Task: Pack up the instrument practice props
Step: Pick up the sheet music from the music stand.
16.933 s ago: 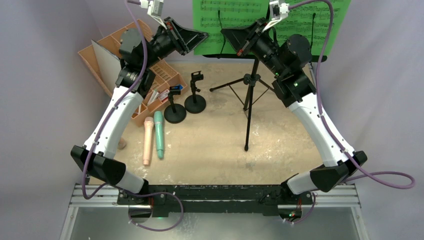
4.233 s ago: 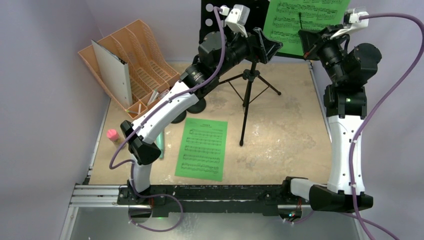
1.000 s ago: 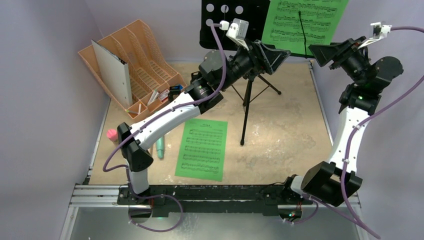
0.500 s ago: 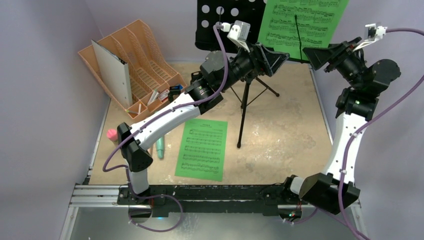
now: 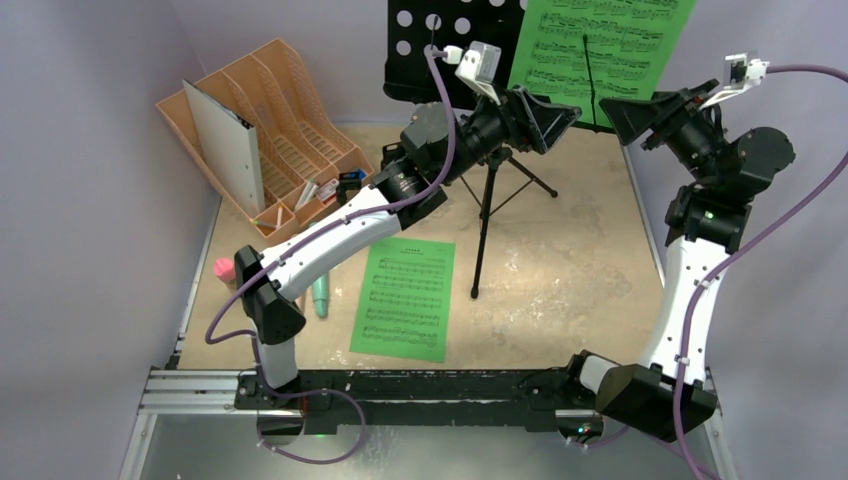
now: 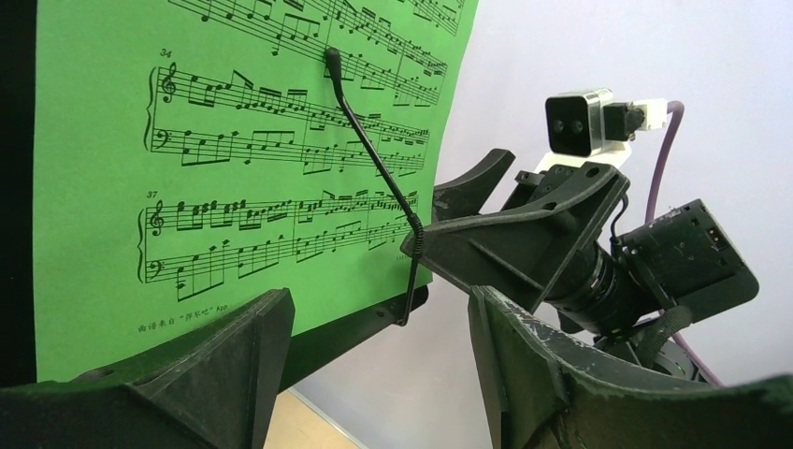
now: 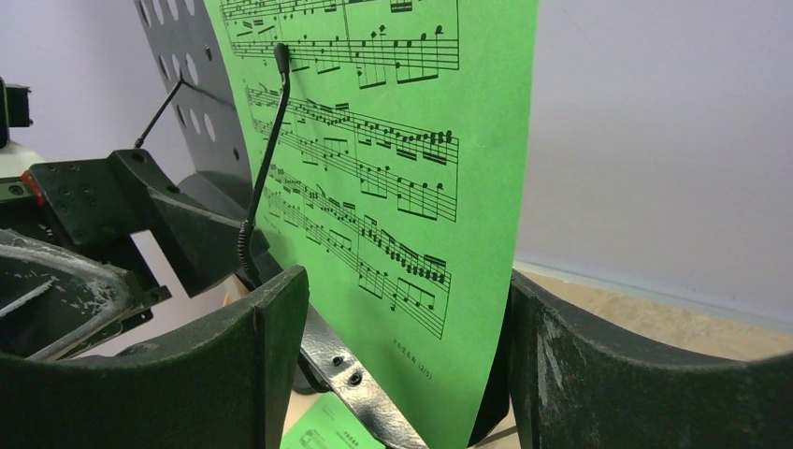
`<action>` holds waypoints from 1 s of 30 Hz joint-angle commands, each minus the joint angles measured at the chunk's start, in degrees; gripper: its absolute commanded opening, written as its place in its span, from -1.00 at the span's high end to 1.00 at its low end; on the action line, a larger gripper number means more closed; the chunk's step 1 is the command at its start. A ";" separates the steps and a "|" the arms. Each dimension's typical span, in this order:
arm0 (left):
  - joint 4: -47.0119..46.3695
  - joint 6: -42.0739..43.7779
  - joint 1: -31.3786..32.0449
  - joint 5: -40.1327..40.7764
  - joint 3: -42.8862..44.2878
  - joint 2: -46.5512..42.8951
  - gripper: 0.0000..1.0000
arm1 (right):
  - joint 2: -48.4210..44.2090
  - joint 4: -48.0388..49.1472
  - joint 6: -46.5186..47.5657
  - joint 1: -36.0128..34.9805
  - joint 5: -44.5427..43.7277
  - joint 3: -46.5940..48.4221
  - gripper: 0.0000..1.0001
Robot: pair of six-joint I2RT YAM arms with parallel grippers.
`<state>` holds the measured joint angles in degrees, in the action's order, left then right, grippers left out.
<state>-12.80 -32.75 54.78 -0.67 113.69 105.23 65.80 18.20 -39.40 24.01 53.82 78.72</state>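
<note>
Green sheet music [image 5: 600, 40] stands pinned under a wire arm [image 6: 374, 168] on the perforated music desk [image 5: 440, 40] of a black tripod [image 5: 480, 230] at the back of the table [image 5: 570, 260]. Left claw [image 5: 553, 120] hovers by the desk's lower ledge, jaws apart. The right claw [image 7: 402, 299] (likewise spread wide) straddles the page's bottom corner. A second green page [image 5: 403, 298] lies flat near the front, beside a teal microphone [image 5: 320, 296] half hidden by the left arm.

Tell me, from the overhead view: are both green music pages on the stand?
No: one green page lies flat on the table, while the other page rests on the stand.
</note>
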 commanded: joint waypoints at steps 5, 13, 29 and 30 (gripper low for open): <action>-0.39 -3.78 -0.21 -0.66 6.56 3.58 -0.42 | -0.69 -10.34 7.06 -0.76 -6.93 5.77 -0.53; -2.57 -5.45 0.49 -2.11 10.99 7.17 -0.41 | -0.24 -14.80 10.14 -0.29 -13.00 9.21 -0.62; -4.49 -6.81 1.11 -0.70 17.39 14.31 -0.28 | -0.20 -16.70 11.49 0.11 -13.09 11.90 -0.24; -4.98 -6.84 1.17 -1.05 17.43 14.45 -0.25 | -0.23 -16.58 11.46 0.09 -12.64 11.90 -0.21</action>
<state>-15.62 -39.51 56.31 -2.50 129.10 118.30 66.04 1.08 -28.45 23.81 39.99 88.25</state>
